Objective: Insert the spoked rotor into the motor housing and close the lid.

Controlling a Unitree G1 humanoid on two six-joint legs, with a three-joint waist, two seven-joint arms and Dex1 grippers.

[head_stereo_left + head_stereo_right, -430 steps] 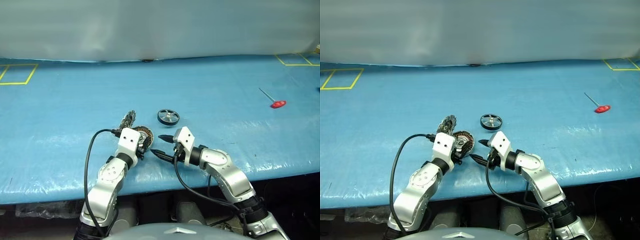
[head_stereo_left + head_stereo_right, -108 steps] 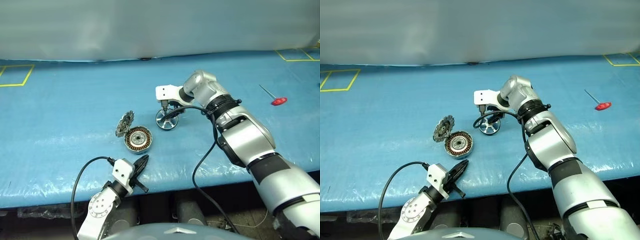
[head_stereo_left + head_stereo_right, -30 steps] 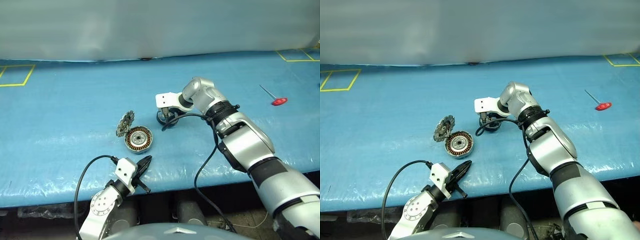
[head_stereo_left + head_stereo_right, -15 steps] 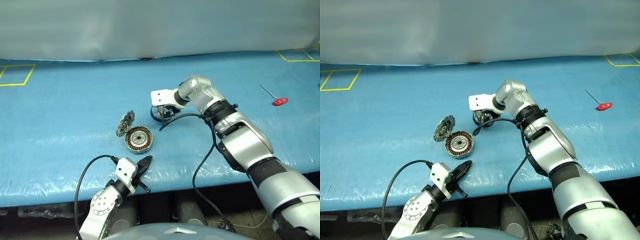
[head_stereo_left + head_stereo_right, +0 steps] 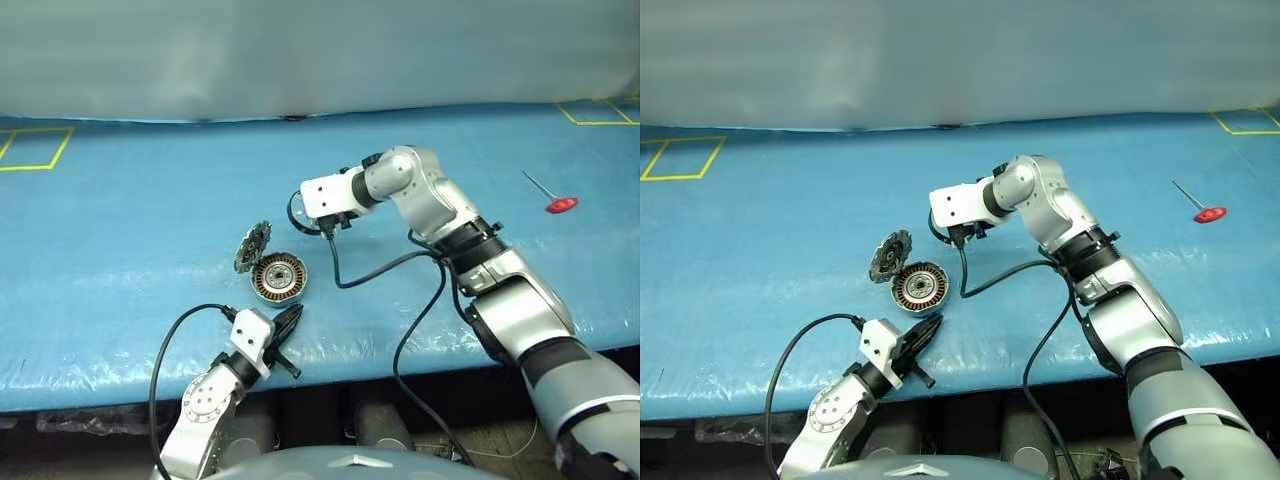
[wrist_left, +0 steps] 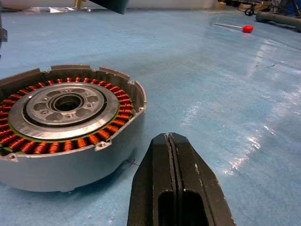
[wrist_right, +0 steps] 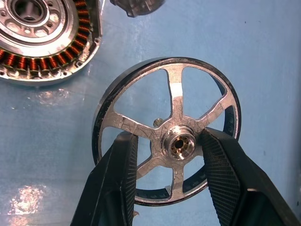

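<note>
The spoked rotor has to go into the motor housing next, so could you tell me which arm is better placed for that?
Right. The right gripper already grips the spoked rotor by its hub above the table, near the motor housing. The left gripper sits shut and empty beside the housing.

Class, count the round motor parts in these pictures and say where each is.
3: the spoked rotor held in the right hand, the motor housing on the table, the lid propped against its far-left edge.

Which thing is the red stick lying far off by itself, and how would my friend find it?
Start at the blue table and go to the side of the robot's right arm, past the right gripper holding the spoked rotor. Alone near the yellow taped corner lies the small tool: a thin metal shaft with a red handle, the only red thing there.
</note>
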